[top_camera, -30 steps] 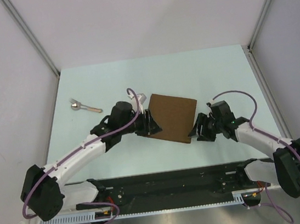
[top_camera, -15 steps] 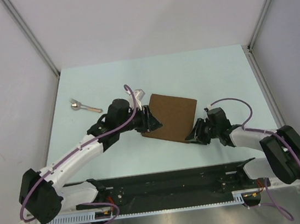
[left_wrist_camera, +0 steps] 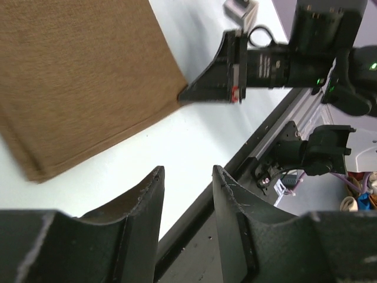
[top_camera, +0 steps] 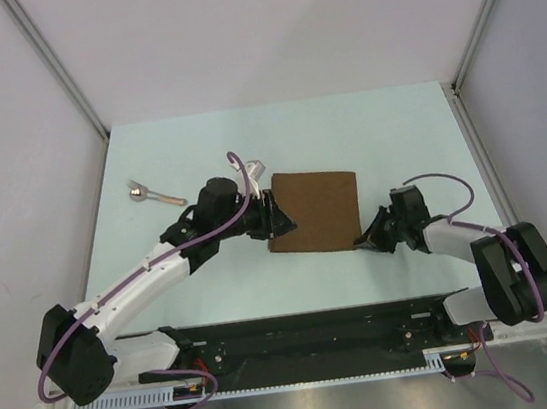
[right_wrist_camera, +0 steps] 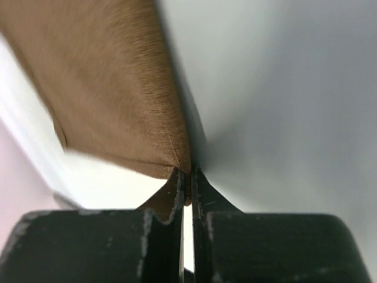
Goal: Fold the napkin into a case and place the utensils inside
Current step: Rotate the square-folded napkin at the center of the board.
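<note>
The brown napkin [top_camera: 313, 209] lies flat on the pale table, mid-right. My right gripper [top_camera: 368, 238] is shut on its near right corner; the right wrist view shows the cloth [right_wrist_camera: 112, 76] pinched between the closed right gripper [right_wrist_camera: 187, 174]. My left gripper [top_camera: 278, 216] sits at the napkin's left edge. In the left wrist view the left gripper [left_wrist_camera: 187, 172] is open with only table between its fingers, the napkin [left_wrist_camera: 76, 76] lies beyond them, and the right gripper [left_wrist_camera: 189, 93] holds its near right corner. A utensil [top_camera: 151, 194], silver-headed with a tan handle, lies far left. No case is visible.
The light table [top_camera: 396, 138] is bounded by grey walls at the left, back and right. A black rail [top_camera: 310, 326] runs along the near edge between the arm bases. The left arm stretches diagonally from the near left corner.
My right gripper has come down and closed on the napkin's near right corner. The napkin has turned to lie squarer with the table. The left gripper has barely moved.
</note>
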You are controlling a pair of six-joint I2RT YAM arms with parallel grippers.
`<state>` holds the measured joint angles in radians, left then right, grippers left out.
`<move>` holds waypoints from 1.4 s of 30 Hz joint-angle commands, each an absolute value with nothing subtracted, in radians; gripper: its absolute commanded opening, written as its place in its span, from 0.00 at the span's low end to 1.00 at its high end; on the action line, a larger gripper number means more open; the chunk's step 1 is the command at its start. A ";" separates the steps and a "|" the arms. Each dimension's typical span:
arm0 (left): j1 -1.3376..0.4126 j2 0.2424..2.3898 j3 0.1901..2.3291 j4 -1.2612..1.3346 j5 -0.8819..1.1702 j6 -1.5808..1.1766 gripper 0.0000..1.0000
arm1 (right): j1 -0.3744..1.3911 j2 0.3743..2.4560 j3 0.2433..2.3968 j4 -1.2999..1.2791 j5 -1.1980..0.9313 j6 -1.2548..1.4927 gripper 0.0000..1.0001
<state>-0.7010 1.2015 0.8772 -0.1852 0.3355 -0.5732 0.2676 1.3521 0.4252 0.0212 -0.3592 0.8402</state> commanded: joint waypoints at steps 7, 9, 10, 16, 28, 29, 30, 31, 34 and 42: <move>-0.681 1.350 1.048 -0.226 0.293 -0.540 0.54 | -0.067 1.648 0.965 -0.268 -0.147 0.418 0.00; -0.670 1.405 1.083 -0.218 0.291 -0.552 0.56 | -0.080 1.811 1.108 -0.281 -0.187 0.318 0.00; -0.654 1.432 1.095 -0.213 0.290 -0.555 0.61 | -0.089 1.862 1.246 -0.317 -0.210 0.305 0.01; -0.614 1.725 1.282 -0.274 0.259 -0.528 0.72 | -0.097 2.022 1.544 -0.470 -0.214 0.325 0.45; -0.561 2.078 1.557 -0.350 0.244 -0.526 0.73 | -0.146 1.596 1.031 -0.404 -0.300 0.426 0.68; -0.561 2.086 1.557 -0.344 0.255 -0.526 0.72 | -0.146 1.571 0.988 -0.376 -0.326 0.451 0.68; -0.560 2.094 1.555 -0.333 0.259 -0.529 0.72 | -0.147 1.545 0.941 -0.350 -0.350 0.466 0.67; -0.560 2.111 1.552 -0.327 0.270 -0.534 0.69 | -0.144 1.505 0.875 -0.310 -0.389 0.480 0.63; -0.557 2.141 1.551 -0.299 0.297 -0.538 0.62 | -0.129 1.441 0.789 -0.258 -0.419 0.523 0.62; -0.554 2.158 1.470 -0.250 0.363 -0.574 0.25 | -0.114 1.420 0.755 -0.288 -0.359 0.512 0.56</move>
<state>-0.5583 2.1513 1.5169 -0.3042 0.3126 -0.5537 -0.1196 1.4551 0.7666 -0.3252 -0.3676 0.4973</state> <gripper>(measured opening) 0.344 0.582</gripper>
